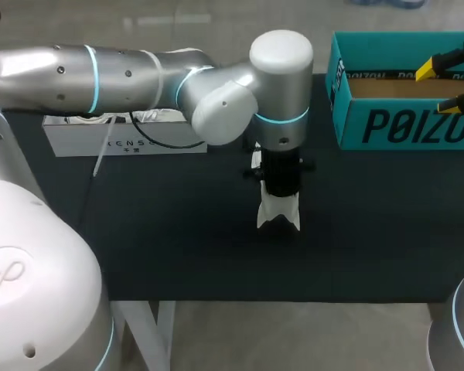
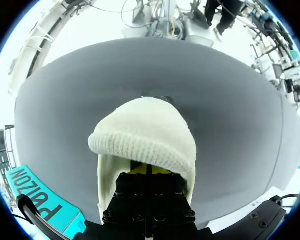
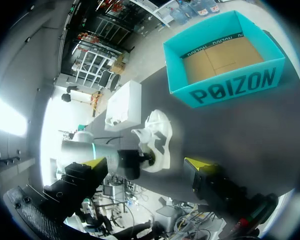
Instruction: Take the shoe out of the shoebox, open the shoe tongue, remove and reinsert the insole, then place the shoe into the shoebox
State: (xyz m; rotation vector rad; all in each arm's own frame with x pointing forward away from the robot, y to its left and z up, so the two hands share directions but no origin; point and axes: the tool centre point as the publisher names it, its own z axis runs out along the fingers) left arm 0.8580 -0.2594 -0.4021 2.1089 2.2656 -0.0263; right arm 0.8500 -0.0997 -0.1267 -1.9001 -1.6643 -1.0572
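Left hand (image 2: 149, 171) reaches into the white shoe (image 2: 145, 135); right hand (image 3: 145, 163) hangs spread near the shoebox (image 1: 402, 127).

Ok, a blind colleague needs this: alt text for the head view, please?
The left end effector, pointing straight down, reaches into a white shoe at the middle of the black table. An open, empty teal shoebox stands at the far right, with the right end effector open over it.

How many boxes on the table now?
2. Open teal cardboard shoebox at the far right; flat white box at the far left, partly hidden by my left arm.
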